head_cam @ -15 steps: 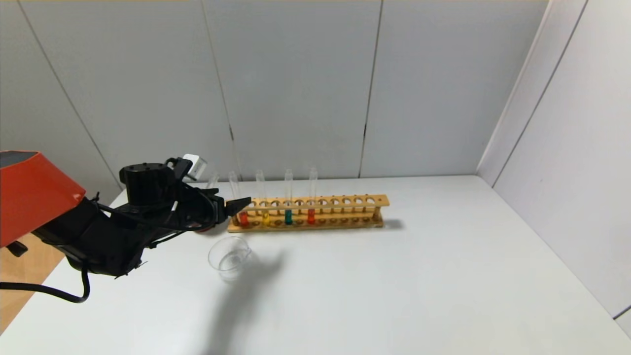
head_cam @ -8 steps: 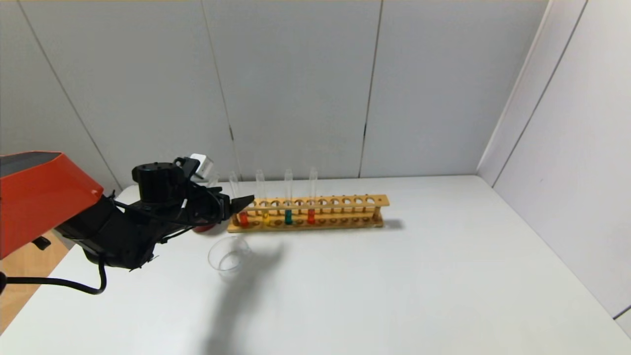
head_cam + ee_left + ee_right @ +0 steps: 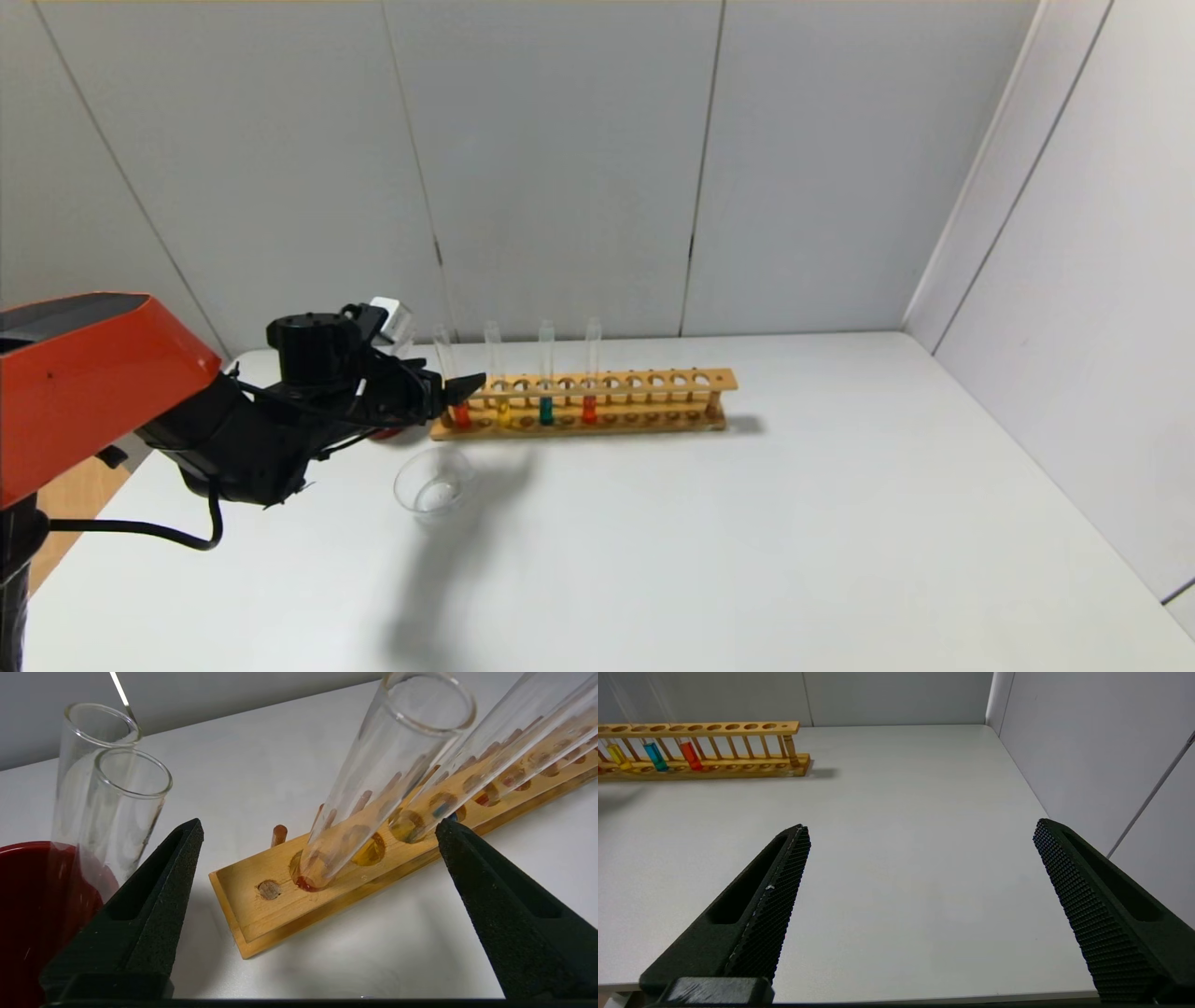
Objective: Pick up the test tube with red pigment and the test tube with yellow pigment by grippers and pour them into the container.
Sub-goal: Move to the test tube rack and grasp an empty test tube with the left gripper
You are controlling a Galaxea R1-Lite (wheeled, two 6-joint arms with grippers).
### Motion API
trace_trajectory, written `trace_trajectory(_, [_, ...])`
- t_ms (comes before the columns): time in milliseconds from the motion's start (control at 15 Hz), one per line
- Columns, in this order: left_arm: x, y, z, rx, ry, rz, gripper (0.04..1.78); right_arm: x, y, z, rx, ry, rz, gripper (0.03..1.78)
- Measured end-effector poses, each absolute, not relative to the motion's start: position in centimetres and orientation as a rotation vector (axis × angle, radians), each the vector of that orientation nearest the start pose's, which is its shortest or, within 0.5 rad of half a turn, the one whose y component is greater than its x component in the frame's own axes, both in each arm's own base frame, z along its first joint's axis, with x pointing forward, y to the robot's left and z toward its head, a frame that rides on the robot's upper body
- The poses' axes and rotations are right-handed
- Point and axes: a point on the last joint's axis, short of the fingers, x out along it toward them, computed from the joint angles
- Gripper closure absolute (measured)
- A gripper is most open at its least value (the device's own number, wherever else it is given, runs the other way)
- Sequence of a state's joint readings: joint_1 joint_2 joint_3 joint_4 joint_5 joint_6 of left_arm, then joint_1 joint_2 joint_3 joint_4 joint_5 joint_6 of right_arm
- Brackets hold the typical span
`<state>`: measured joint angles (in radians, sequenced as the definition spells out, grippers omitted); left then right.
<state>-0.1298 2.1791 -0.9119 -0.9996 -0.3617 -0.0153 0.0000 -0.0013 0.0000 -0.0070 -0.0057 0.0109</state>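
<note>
A wooden rack (image 3: 644, 403) holds four tubes. The test tube with red pigment (image 3: 461, 411) stands in the leftmost hole, with the test tube with yellow pigment (image 3: 504, 413) beside it. My left gripper (image 3: 464, 387) is open at the rack's left end. In the left wrist view the red tube (image 3: 373, 779) stands between the open jaws of this gripper (image 3: 320, 826) without touching them, and the yellow tube (image 3: 467, 756) is just beyond. The clear container (image 3: 434, 483) sits on the table in front of the rack. My right gripper (image 3: 920, 828) is open and empty over bare table.
A teal tube (image 3: 546, 409) and a deeper red tube (image 3: 589, 408) stand further along the rack. A dark red cup (image 3: 28, 905) holding two empty tubes (image 3: 117, 802) sits left of the rack, close to my left finger. Walls close the back and right.
My left arm has moved forward and right, bringing the open gripper up to the rack's left end around the leftmost tube. The tubes and the container have not moved.
</note>
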Motion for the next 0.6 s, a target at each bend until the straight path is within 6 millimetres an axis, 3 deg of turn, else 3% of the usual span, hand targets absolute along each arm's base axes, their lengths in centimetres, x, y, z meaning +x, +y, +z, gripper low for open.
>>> trace_trajectory(400, [39.24,-5.95,7.66,-0.045,0.262,-0.485,0.12,-2.29,-0.01,7.62,0.011,-0.008,-0.006,0.06])
trace_trajectory(600, [39.38,-5.95,7.66,-0.044,0.258,-0.485,0.39,-2.29,-0.01,7.62,0.01,-0.008,-0.005,0.06])
